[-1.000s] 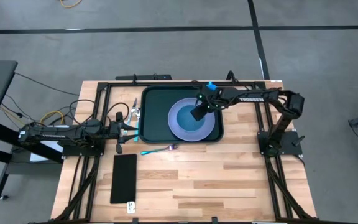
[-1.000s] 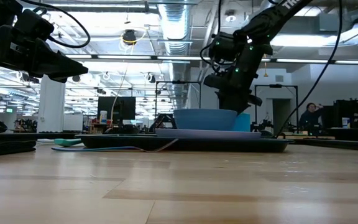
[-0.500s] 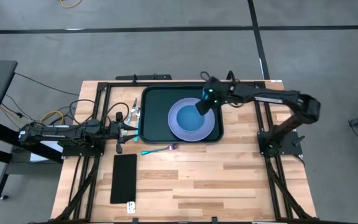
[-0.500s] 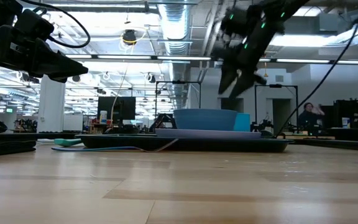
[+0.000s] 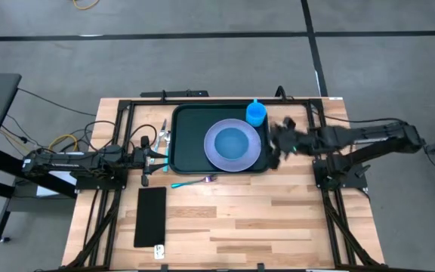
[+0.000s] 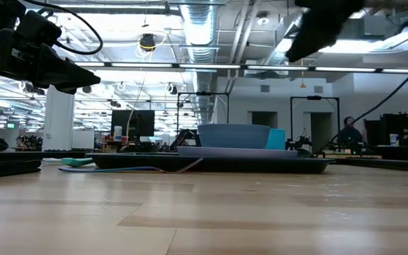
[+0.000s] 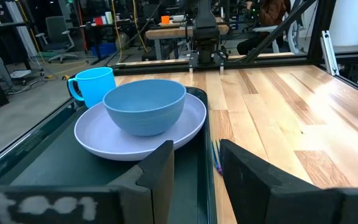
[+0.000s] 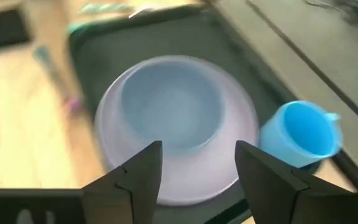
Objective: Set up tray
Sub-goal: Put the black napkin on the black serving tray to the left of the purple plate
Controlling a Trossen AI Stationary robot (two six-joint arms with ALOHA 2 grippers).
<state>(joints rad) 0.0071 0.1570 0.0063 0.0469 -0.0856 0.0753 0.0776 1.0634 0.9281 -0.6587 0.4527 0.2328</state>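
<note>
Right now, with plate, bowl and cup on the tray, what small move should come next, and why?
Probably the left gripper lowers toward the utensils lying on the table beside the tray. The right gripper is off the tray's other side, jaws open and empty.

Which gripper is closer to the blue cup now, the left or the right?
The right. The right gripper hangs open beside the tray's right edge, a short way from the blue cup. The left gripper, open and empty, waits past the tray's opposite side.
</note>
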